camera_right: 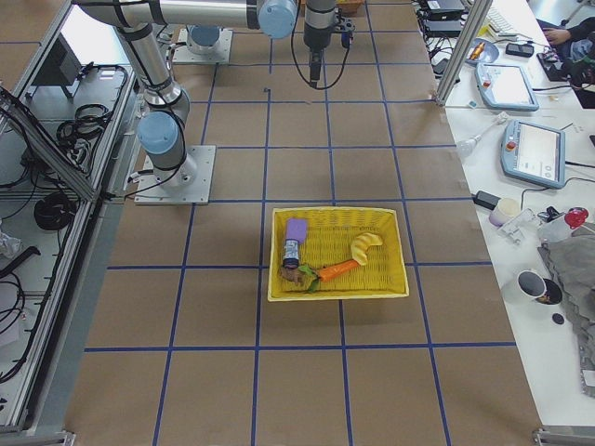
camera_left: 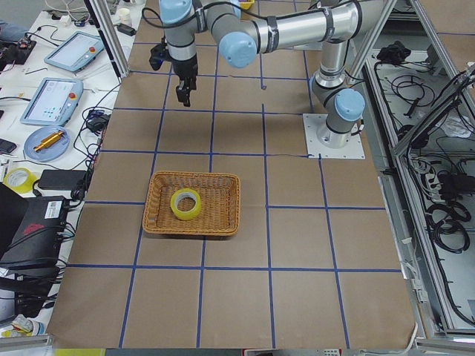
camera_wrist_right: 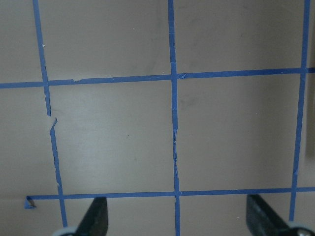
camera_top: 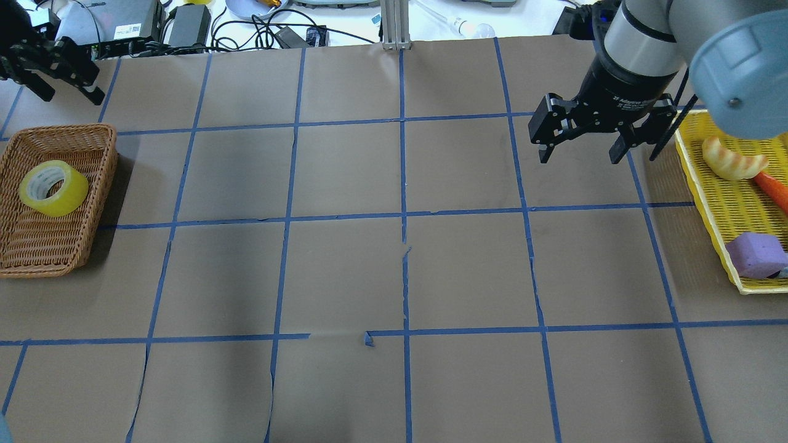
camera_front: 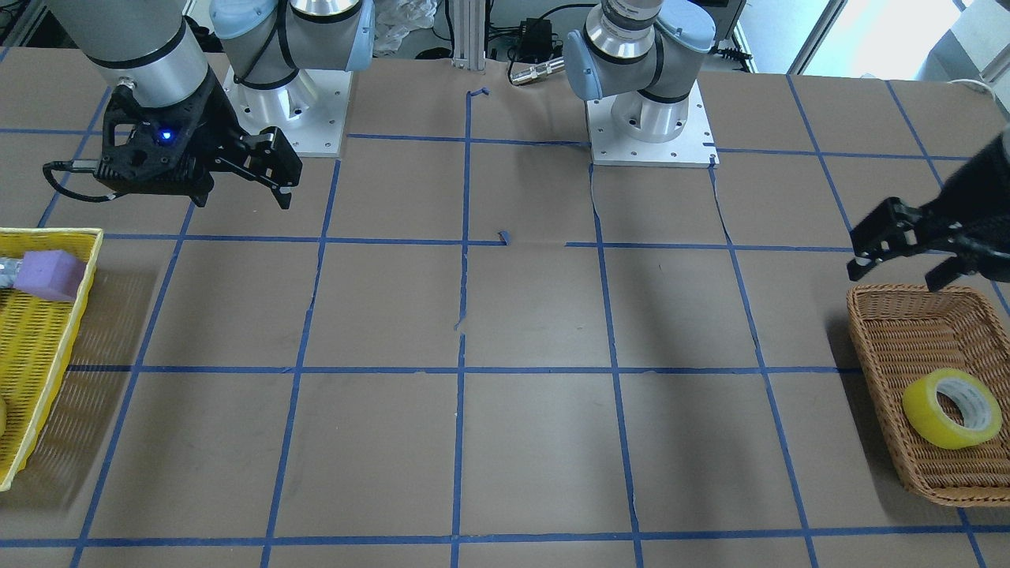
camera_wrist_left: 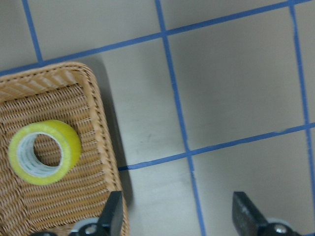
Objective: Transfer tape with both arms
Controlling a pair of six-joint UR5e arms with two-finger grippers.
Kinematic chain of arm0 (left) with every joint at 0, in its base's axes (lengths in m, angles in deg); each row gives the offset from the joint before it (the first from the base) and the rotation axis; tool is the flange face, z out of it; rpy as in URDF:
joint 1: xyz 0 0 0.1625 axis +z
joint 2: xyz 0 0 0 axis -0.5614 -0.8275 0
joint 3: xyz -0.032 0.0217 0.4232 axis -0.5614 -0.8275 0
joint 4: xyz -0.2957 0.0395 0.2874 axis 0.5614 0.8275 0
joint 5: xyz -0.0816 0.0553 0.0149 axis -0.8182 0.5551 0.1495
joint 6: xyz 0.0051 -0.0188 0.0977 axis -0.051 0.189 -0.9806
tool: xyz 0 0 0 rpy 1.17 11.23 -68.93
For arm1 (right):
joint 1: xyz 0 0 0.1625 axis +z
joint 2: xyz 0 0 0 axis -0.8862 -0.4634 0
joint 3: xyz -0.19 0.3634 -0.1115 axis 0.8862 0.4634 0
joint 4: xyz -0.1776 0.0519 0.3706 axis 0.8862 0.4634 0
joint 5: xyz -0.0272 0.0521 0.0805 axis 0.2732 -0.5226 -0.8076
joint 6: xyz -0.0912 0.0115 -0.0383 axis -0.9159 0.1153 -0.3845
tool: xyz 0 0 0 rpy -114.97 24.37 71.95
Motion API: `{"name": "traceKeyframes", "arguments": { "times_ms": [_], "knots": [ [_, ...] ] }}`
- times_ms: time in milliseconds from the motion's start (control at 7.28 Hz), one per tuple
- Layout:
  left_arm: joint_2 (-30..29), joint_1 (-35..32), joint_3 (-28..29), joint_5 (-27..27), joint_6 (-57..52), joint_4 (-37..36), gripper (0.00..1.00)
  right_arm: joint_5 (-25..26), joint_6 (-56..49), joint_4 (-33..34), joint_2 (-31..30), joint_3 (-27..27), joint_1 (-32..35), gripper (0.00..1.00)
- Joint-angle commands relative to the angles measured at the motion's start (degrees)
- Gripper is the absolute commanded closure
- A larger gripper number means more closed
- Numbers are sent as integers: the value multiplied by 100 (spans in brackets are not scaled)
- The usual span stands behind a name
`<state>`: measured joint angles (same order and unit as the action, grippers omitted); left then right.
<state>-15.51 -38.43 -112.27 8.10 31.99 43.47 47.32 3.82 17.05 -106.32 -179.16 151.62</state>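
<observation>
The yellow tape roll (camera_top: pixel 53 187) lies flat in a brown wicker basket (camera_top: pixel 61 128) at the table's left end; it also shows in the front view (camera_front: pixel 952 409) and the left wrist view (camera_wrist_left: pixel 44 152). My left gripper (camera_top: pixel 71 95) is open and empty, held high near the basket's edge (camera_wrist_left: pixel 98 113); the tape sits to one side of its fingers (camera_wrist_left: pixel 114 209), not between them. My right gripper (camera_top: pixel 578 159) is open and empty, hanging over bare table next to the yellow basket (camera_top: pixel 714 209).
The yellow basket holds a purple sponge block (camera_top: pixel 754 253), a croissant (camera_top: pixel 732 161) and a carrot (camera_top: pixel 777 187). Blue tape lines grid the brown table. Both arm bases (camera_front: pixel 651 130) stand at the robot's edge. Cables and devices lie past the far edge.
</observation>
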Motion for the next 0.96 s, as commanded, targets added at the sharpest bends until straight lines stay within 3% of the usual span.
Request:
{"name": "traceKeyframes", "arguments": {
  "times_ms": [0, 275, 412, 550, 824],
  "knots": [
    [500, -677, -160, 337, 1210, 302, 4, 41, 0, 0, 5, -3, -2, 0],
    [538, -1482, -431, 284, 2502, 225, 0, -38, 0, 17, 5, -3, 7, 0],
    [433, -1826, -642, 249, 3108, -150, 0, -29, 0, 18, 5, 6, 7, 0],
    [501, -1908, -1001, 179, 3123, -649, 0, -3, 0, 18, 5, -3, -2, 0],
    [660, -1926, -1460, -23, 3141, -890, 0, 50, 0, 9, 5, -3, -11, 0]
  ]
}}
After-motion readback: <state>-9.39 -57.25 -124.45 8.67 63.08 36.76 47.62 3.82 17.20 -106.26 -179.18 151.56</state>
